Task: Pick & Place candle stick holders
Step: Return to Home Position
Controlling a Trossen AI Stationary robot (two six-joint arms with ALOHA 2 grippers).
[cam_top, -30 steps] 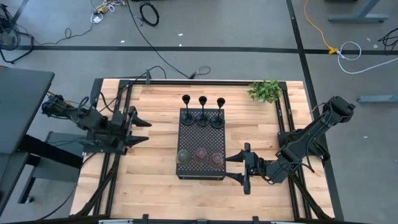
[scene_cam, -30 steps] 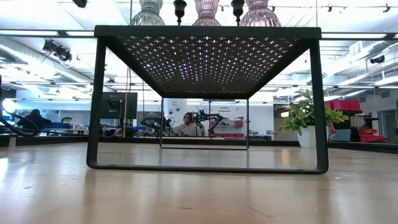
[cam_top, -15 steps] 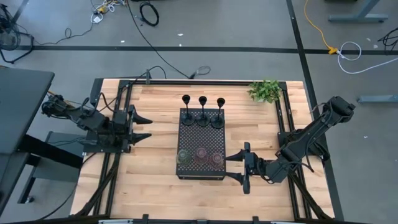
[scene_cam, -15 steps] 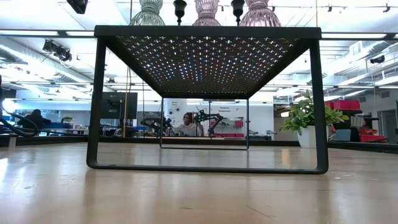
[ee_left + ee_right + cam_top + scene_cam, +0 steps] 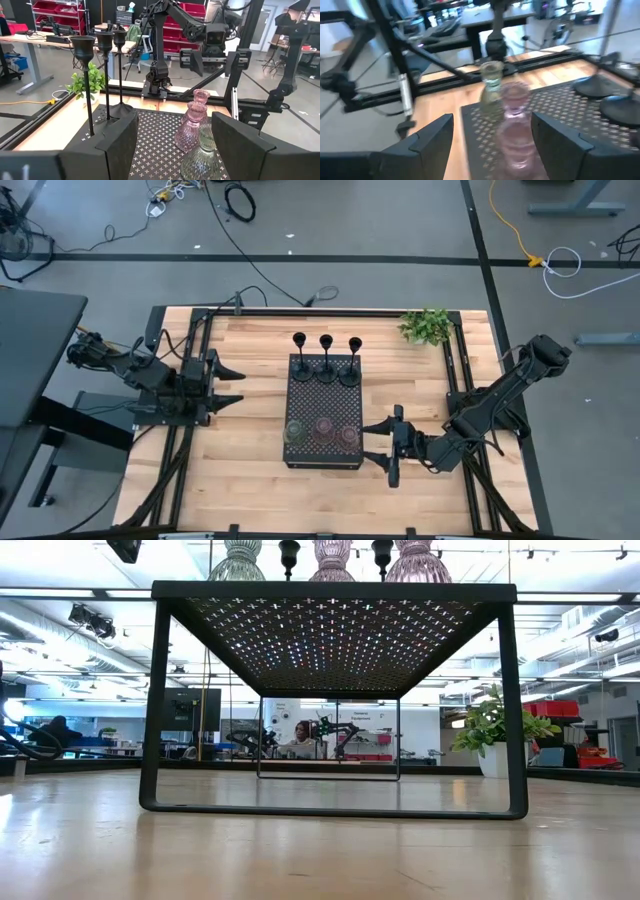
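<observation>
Three slim black candle stick holders, each with a round base and cup top, are standing in a row along the edge of the black perforated shelf nearer the plant. One olive-green glass holder and two pinkish glass holders are lining the opposite edge. The left hand and the right hand are hovering on either side of the shelf, fingers spread and gripping nothing.

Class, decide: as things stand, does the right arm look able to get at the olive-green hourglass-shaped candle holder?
Probably not straight on: two pinkish glass holders stand between the open right gripper and that olive-green holder. From above it looks free.
</observation>
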